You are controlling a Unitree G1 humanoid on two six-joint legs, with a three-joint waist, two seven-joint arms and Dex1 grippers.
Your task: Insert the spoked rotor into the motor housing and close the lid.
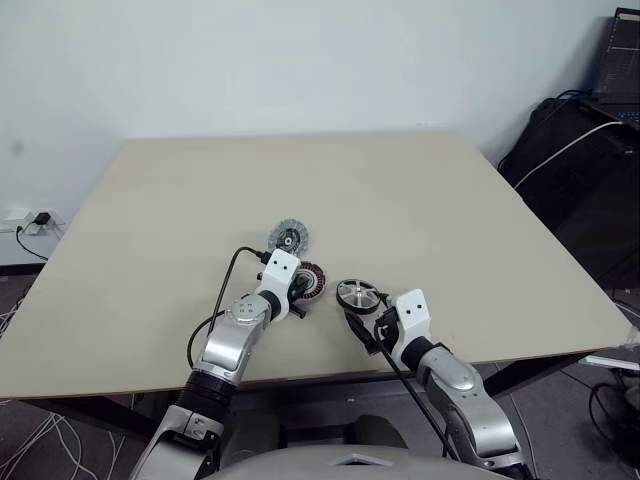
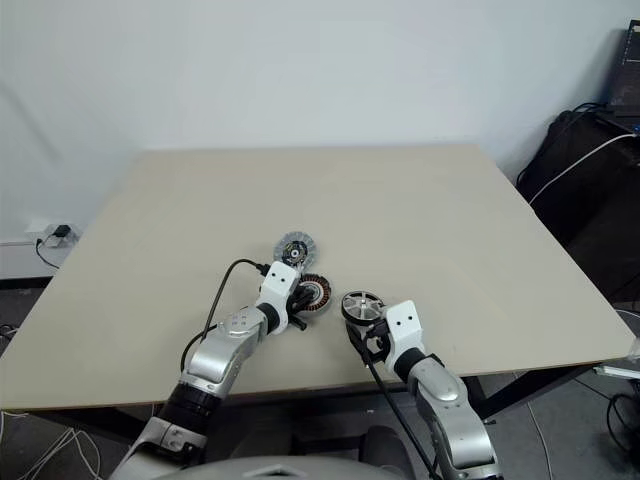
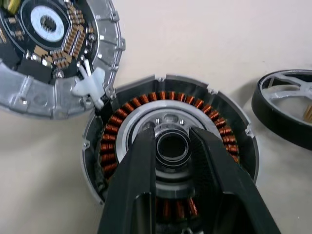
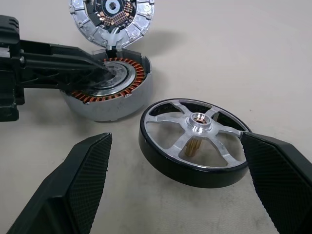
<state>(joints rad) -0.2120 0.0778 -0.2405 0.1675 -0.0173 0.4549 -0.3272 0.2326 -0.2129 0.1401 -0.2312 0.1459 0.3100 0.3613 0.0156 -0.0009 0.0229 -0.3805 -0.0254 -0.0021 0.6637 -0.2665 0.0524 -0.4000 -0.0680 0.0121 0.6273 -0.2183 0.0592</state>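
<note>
On your left, the left tool [image 3: 173, 146] reaches over the motor housing [image 3: 170, 146], the round flat part w/ a ring of reddish-copper windings around a silver centre and a dark rim. Its two black fingers [image 3: 134, 185] lie across the windings, tips either side of the centre bore, jaws narrow w/ a small gap; you can't tell if they grip anything. The housing sits flat on the pale beige table [image 1: 420, 200], near its front edge. Just behind it, rim touching the housing's rim, lies the lid [image 3: 53, 53], a round silver-grey metal disc, face w/ dark centre hub and copper contacts up.

Right of the housing, close but apart, you see the spoked rotor [image 4: 192, 141], a small wheel w/ black outer rim and shiny silver spokes and hub, tilted w/ one edge raised off the table. The right tool [image 4: 178, 190] has its textured black fingers [image 4: 80, 180] spread wide, one each side of the rotor's near edge, not touching.
</note>
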